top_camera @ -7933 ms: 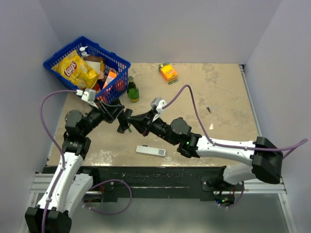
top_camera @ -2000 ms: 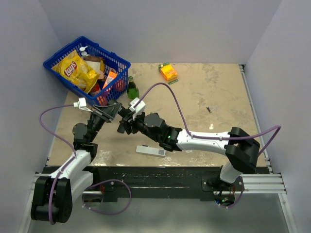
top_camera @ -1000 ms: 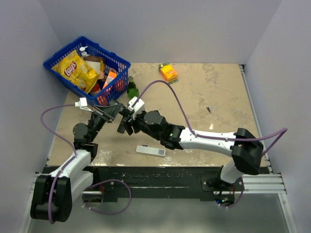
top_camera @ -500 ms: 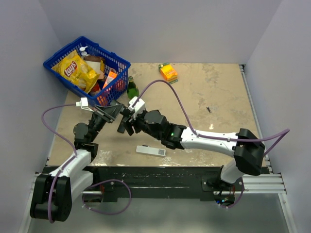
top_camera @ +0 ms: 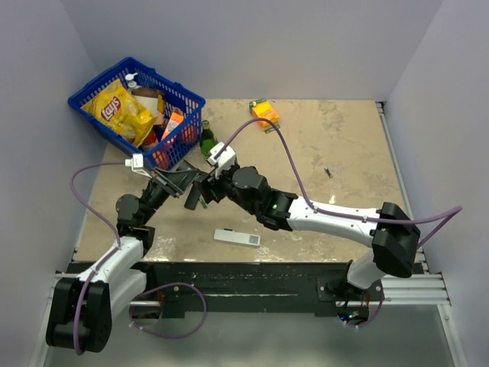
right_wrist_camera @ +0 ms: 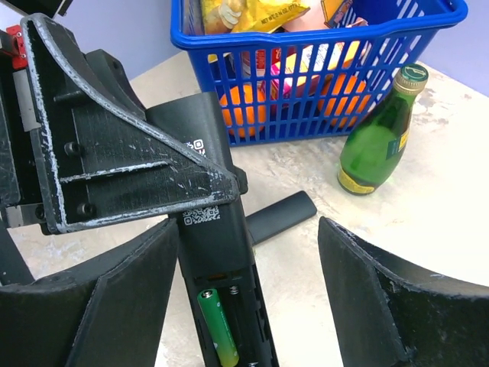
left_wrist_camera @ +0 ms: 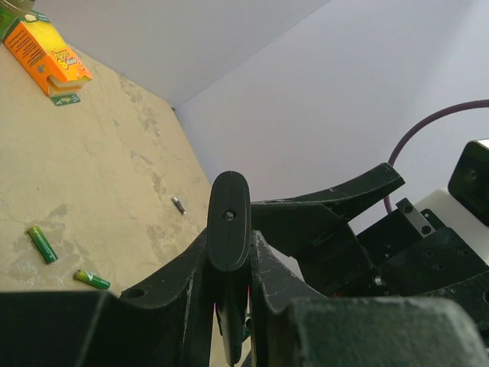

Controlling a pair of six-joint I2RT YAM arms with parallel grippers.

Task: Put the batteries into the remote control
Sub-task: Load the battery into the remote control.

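Shifted since a half-second back: left gripper edged rightward, right gripper moved toward the green bottle. Left fingers pinch the remote control across its broad faces; it looks light, rigid and smooth, best held there, clear of the open bay. Two loose batteries lie lower left in the left wrist view. Right fingers spread wide either side of the remote at lower centre, apparently not touching, with one seated battery in the bay.
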